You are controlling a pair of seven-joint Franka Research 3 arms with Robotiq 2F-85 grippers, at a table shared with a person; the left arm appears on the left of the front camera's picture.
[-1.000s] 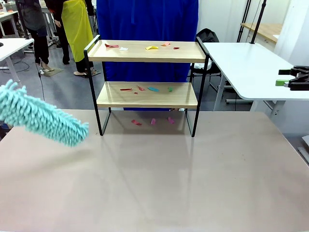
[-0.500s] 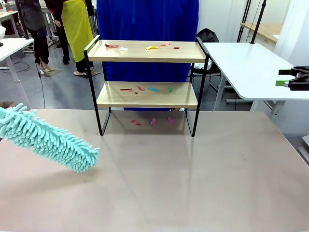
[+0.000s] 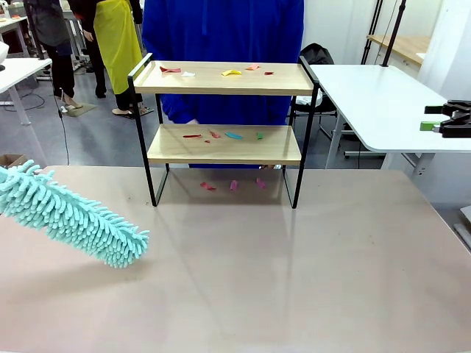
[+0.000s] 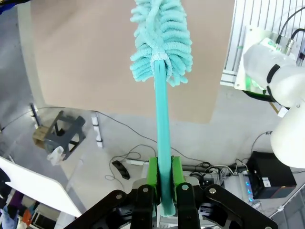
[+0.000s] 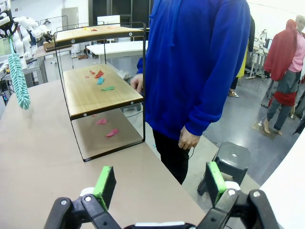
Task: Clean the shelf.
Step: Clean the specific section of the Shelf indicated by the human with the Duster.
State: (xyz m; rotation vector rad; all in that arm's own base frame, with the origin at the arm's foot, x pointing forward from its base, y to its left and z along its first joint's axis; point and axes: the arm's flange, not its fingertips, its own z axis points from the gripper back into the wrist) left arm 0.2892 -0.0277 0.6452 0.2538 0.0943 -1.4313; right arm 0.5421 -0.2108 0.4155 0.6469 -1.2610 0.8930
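The shelf (image 3: 224, 79) stands at the table's far middle, its two wooden boards in a black frame. Coloured paper scraps (image 3: 231, 73) lie on both boards, and more scraps (image 3: 234, 184) lie on the table under it. My left gripper (image 4: 164, 174) is shut on the handle of a teal fluffy duster (image 4: 162, 33). The duster (image 3: 70, 213) slants low over the table's left part, apart from the shelf. My right gripper (image 5: 159, 183) is open with nothing between its fingers, and faces the shelf (image 5: 102, 95) from the side. The right gripper (image 3: 445, 121) stays at the right edge.
A person in a blue hoodie (image 3: 221, 29) stands right behind the shelf, one hand (image 5: 137, 83) near the lower board's back edge. A white table (image 3: 375, 103) stands at the right and a grey stool (image 5: 231, 160) is beside the person. The tan table (image 3: 280, 272) is bare in front.
The duster has dropped lower and swung right over the table, then nearly stopped. The person in blue has shifted closer behind the shelf. The right gripper has not moved.
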